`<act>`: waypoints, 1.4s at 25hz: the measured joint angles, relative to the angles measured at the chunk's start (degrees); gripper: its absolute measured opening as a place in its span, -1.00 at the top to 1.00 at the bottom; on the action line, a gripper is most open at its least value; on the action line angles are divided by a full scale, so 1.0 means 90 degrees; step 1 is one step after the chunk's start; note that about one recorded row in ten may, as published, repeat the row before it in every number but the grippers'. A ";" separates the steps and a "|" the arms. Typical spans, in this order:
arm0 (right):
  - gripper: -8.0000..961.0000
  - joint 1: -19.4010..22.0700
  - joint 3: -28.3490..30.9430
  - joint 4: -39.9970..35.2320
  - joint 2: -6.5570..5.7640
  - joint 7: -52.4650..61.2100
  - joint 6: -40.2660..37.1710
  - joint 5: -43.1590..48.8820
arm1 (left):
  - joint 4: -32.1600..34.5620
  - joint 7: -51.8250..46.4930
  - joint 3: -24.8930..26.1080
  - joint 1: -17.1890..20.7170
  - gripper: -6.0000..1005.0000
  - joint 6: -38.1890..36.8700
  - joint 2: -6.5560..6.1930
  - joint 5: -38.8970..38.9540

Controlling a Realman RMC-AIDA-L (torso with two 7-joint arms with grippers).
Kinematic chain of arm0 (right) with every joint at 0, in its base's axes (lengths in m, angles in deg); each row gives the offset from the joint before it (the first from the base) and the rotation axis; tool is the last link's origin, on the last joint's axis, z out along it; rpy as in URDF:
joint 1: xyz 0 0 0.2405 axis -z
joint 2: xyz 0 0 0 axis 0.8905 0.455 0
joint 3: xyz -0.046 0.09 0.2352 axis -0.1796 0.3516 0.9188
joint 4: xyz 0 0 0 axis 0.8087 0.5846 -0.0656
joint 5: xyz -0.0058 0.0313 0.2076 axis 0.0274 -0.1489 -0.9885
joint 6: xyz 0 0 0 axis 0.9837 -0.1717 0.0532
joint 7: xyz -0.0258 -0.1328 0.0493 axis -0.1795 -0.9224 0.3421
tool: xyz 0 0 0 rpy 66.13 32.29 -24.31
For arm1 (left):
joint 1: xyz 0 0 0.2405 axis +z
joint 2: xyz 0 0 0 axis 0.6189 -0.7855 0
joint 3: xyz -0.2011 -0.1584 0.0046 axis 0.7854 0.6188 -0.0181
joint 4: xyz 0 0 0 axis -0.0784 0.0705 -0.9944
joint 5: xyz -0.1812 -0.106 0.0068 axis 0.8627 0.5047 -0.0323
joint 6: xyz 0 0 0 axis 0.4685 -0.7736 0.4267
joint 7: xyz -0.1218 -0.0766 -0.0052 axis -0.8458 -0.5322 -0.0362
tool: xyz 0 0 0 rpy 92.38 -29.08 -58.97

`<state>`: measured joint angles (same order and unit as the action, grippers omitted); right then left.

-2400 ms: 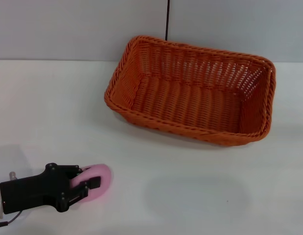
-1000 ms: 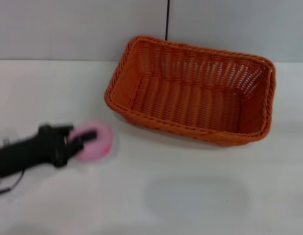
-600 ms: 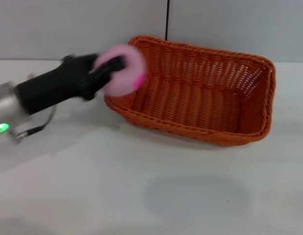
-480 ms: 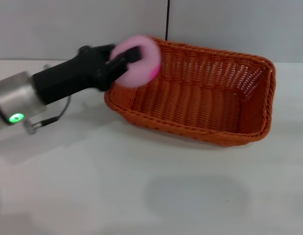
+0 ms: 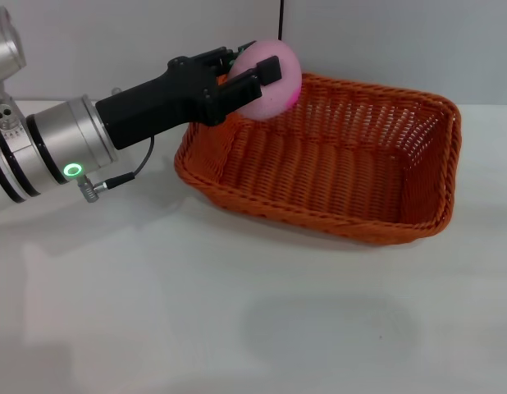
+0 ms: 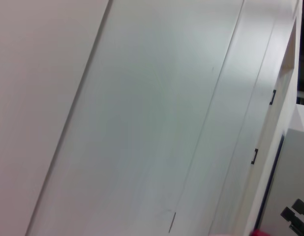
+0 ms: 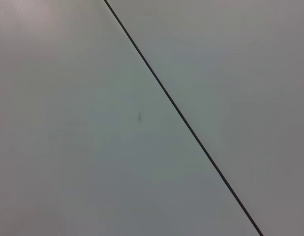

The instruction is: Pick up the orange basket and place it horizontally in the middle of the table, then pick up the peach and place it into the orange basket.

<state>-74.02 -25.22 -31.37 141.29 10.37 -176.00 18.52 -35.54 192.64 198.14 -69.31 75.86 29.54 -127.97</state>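
**Peach held over basket's back-left rim**

Left gripper clamped on the peach, black fingers pressed on either side of the pink ball, fruit lifted clear of the table. Reaching in from about 9 o'clock, black gripper body and silver wrist with a lit green ring trailing back toward the 9 o'clock edge of the head view; thin cable hanging under the wrist. Peach sitting at roughly 12 o'clock in the head view, above the back-left corner of the orange basket, over the braided rim rather than deep inside; not touching the weave as far as can be told.

Orange basket resting on the white table, at 12 to 1 o'clock from centre, long side running mostly left to right with a slight tilt, far edge close to the grey wall. Inside of basket holding nothing but the weave. Faint shadow patch on the tabletop at 6 o'clock.

Left wrist view: only pale wall panels and, at one corner, a sliver of pink and a bit of black finger. Right wrist view: plain grey surface with one dark seam line; right gripper nowhere seen, state unknown.
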 joint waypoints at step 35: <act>-0.13 -0.0103 -0.0044 0.0000 -0.0007 0.0030 -0.0001 -0.0014 | 0.0445 0.1768 0.0087 0.1414 -0.47 0.1404 0.0001 0.2563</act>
<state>-74.95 -25.62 -31.37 141.22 10.64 -176.00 18.39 -31.54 208.54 198.92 -56.59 88.50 29.55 -104.90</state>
